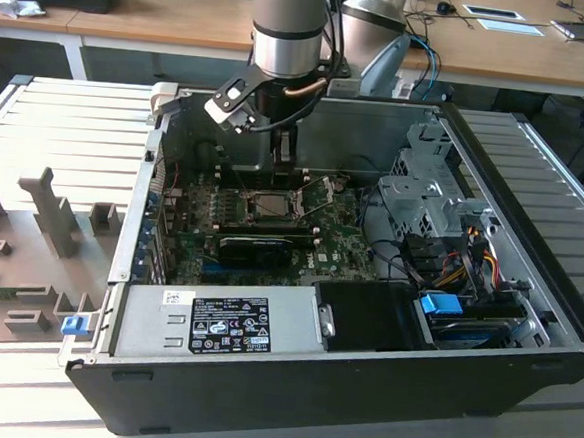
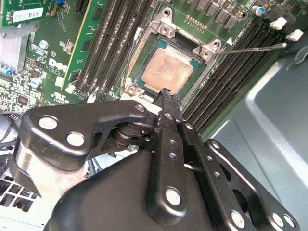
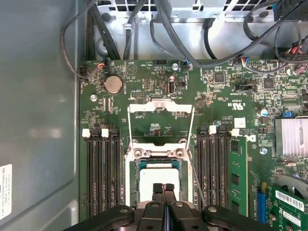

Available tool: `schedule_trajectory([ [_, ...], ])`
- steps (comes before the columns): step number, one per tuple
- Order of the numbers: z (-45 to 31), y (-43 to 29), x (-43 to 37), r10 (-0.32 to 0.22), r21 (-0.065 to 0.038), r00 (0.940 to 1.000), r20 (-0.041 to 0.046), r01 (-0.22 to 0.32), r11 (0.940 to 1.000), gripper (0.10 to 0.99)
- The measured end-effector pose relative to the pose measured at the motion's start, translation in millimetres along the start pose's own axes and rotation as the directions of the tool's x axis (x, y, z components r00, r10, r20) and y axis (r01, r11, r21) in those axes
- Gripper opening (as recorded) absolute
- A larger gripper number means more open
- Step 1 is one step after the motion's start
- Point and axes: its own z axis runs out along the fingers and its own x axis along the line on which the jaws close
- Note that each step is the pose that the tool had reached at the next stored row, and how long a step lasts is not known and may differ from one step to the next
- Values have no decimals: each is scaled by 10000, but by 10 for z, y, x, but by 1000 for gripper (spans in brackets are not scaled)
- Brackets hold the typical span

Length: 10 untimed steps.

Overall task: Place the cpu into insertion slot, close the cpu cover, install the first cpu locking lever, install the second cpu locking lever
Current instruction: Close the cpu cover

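Already the cpu (image 3: 155, 174) lies flat in the insertion slot (image 3: 138, 173), its pale metal top facing up with green board all around. In the exterior view it sits a little to the exterior view's left of centre, deep inside the open computer case (image 1: 260, 387), which rests on a slatted grey table (image 1: 68, 123).

The cpu cover (image 3: 161, 107) is not closed. The silver frame stands swung back beyond the far edge of the socket, and through its cut-out the board shows. A thin wire locking lever (image 2: 255, 47) sticks out free to one side, unlatched, running across the black memory slots (image 2: 226, 77).

The arm comes down from the upper middle of the exterior view, and the gripper (image 1: 284, 158) hangs just over the socket. In both wrist views the fingers (image 3: 158, 187) are pressed together with nothing between them. Their tip (image 2: 165, 92) sits at the near edge of the chip, but whether it touches the metal I cannot tell.

A grey power supply (image 1: 215, 319) fills the case's lower front.
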Motion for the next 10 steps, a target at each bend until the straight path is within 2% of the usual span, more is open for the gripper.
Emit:
schedule_trajectory([
  [6, -81, 20, 4, -1, -1, 10000, -2, 1, 10000, 106],
  [10, -85, 114, 4, -1, -1, 10000, -2, 1, 10000, 106],
])
